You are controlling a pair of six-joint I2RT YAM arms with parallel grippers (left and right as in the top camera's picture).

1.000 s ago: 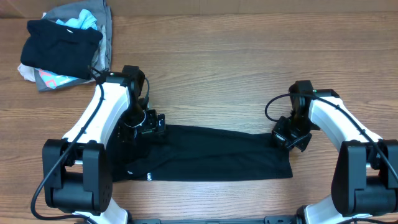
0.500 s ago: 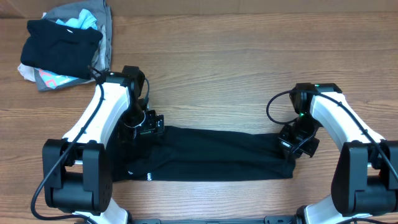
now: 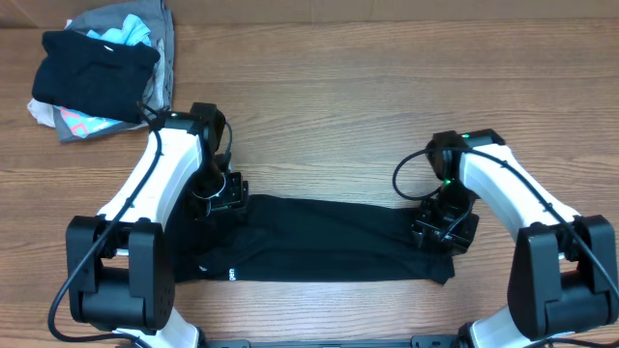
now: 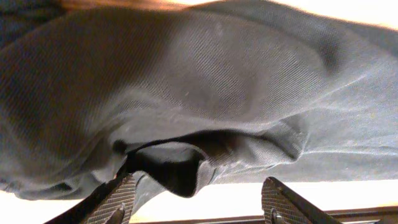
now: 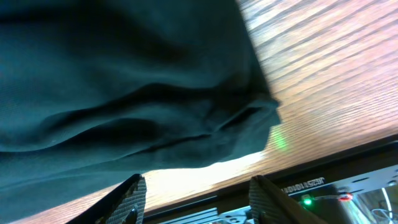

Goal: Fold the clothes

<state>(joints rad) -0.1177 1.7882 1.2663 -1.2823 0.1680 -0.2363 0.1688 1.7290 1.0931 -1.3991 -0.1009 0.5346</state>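
On the table [image 3: 338,116], the T-shirt [image 3: 319,246] lies by the near edge, the garment heap [image 3: 97,72] far left.

Wood-grain table [image 3: 338,116] carries two items. Black T-shirt [image 3: 319,242] lies flat near the front edge as a long band running left to right, with a small white mark [image 3: 232,274] near its left end. Heap of mixed garments [image 3: 97,72] sits at the far left corner, well apart from it.

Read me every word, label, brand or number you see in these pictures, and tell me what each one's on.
Nothing here reads clearly.
White mark on the black T-shirt, overhead view: too small to read.
White lettering on the dark bar past the table edge, right wrist view: upside down and blurred, unreadable.
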